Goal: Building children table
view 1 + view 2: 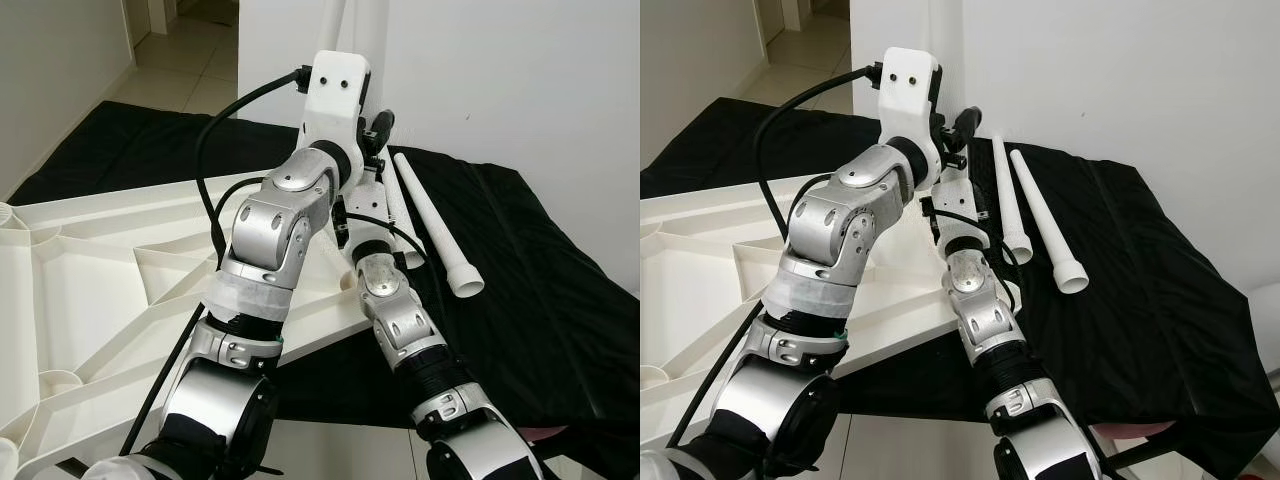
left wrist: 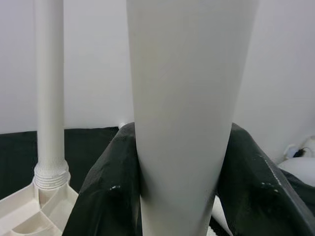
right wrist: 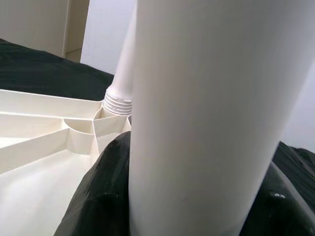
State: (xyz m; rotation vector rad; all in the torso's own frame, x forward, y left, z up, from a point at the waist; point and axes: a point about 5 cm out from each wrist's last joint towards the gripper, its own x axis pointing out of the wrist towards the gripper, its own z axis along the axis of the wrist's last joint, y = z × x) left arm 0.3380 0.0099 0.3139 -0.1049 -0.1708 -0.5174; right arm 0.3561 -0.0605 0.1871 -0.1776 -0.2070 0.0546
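The white table top [image 1: 90, 270] lies upside down with its ribs showing, on a black cloth [image 1: 540, 290]. At its far corner a white table leg [image 2: 182, 98] stands upright. My left gripper [image 2: 182, 157] is shut on another leg, black fingers [image 2: 106, 196] pressed to both sides. My right gripper [image 3: 192, 196] is shut on a white leg [image 3: 197, 98] too, lower down. The leg [image 2: 49, 98] at the far corner stands screwed into its socket close by. Two loose legs [image 1: 1045, 225] lie side by side on the cloth to the right.
A white wall [image 1: 500, 70] rises right behind the cloth. An open doorway with pale floor tiles [image 1: 190, 60] lies at the back left. The cloth's right edge drops off near a white object [image 1: 1265, 310]. A black cable [image 1: 215, 150] loops over my left arm.
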